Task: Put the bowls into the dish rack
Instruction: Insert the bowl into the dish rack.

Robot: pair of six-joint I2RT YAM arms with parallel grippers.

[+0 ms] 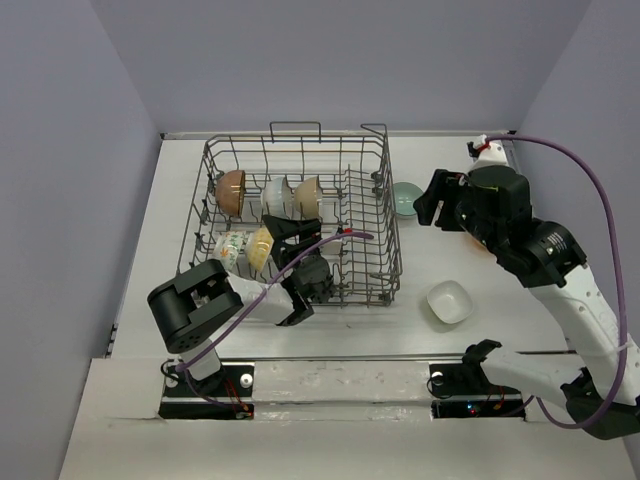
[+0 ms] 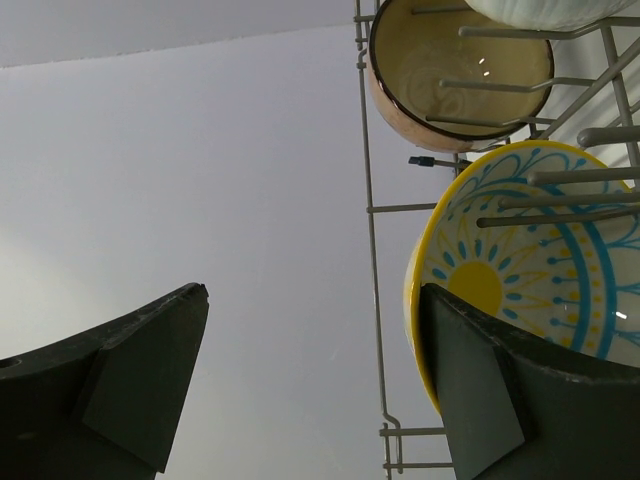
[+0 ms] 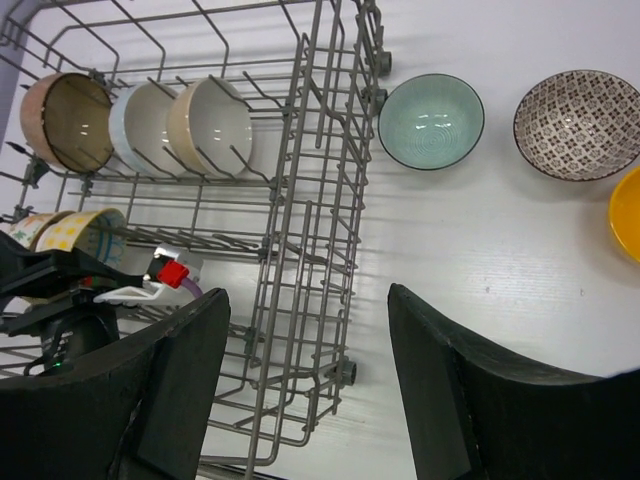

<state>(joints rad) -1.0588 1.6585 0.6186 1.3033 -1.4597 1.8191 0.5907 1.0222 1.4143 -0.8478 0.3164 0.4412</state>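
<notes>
The dish rack [image 1: 372, 215] holds a back row of a brown bowl [image 1: 231, 190], a white bowl [image 1: 275, 195] and a beige bowl [image 1: 308, 195]. In front of them stand a floral bowl [image 1: 232, 250] and a yellow patterned bowl [image 1: 262, 245]. My left gripper [image 1: 290, 232] is inside the rack, open and empty, one finger beside the yellow patterned bowl [image 2: 520, 270]. My right gripper [image 1: 428, 198] hangs open and empty over the table to the right of the rack. On the table lie a pale teal bowl [image 3: 431, 121], a brown patterned bowl [image 3: 577, 124], an orange-yellow bowl [image 3: 628, 213] and a squarish white bowl [image 1: 449, 302].
The rack's tall wire walls [image 2: 372, 260] and upright tines surround my left gripper. A purple cable [image 1: 330, 240] runs from the left arm across the rack. Grey walls close the table at the back and sides.
</notes>
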